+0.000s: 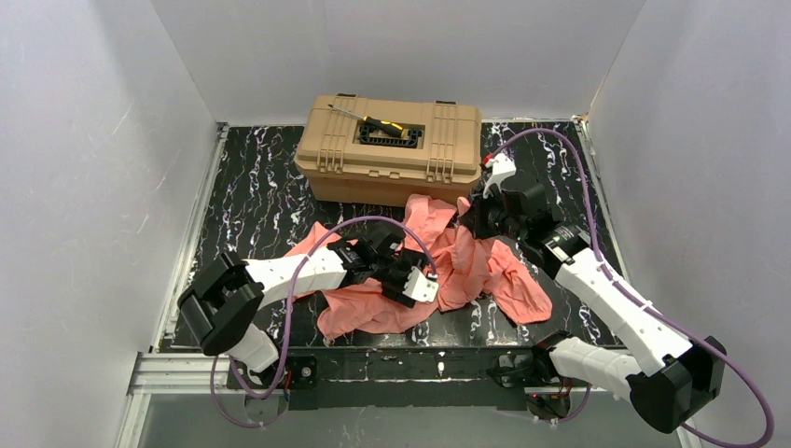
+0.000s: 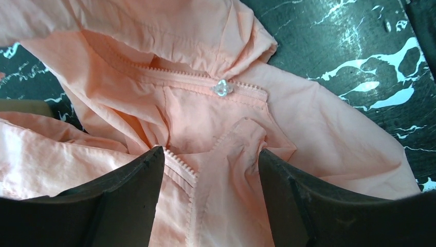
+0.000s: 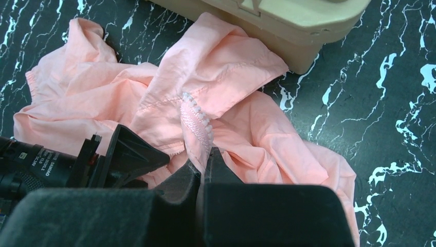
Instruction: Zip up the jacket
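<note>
Closing the zipper seems the job. Near centre, the left gripper [image 2: 211, 159] stands partly open astride the crumpled salmon-pink thin-fabric jacket [image 1: 466, 266], gripping nothing; aim it at the clear plastic slider [image 2: 222, 88]. Farther right, the right gripper [image 3: 203, 163] clamps the toothed zipper tape [image 3: 195, 123], near the tan plastic toolbox [image 1: 392, 149].

The jacket [image 1: 471, 266] is spread on the table [image 1: 247, 210] just before the toolbox [image 1: 392, 159], its far edge touching the box. The left gripper [image 1: 418, 282] is set over the jacket's near middle; the right gripper [image 1: 466, 222] is placed at its far side, beside the toolbox's front
</note>
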`<control>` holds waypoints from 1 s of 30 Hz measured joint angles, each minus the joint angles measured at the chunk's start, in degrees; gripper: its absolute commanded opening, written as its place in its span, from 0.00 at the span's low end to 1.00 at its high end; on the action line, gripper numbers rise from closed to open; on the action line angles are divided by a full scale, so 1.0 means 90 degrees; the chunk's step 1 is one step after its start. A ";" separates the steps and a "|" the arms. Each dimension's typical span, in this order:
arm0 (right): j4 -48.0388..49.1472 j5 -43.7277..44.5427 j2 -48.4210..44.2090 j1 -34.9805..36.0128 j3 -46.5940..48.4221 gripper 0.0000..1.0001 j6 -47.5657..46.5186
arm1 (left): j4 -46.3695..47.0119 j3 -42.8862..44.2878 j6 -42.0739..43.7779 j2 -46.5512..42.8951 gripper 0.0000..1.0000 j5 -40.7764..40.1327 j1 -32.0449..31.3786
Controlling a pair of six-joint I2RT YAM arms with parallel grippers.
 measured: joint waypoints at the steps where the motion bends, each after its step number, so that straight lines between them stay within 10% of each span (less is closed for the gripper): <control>1: 0.0029 -0.0027 -0.0024 -0.0019 -0.0044 0.01 0.0017 | 0.0027 -0.0029 -0.0015 0.0019 0.65 -0.0046 0.0000; 30: 0.0219 -0.0636 -0.0308 -0.0406 -0.0376 0.01 0.0114 | -0.0194 -0.0107 -0.0143 0.0648 0.47 -0.0243 -0.0335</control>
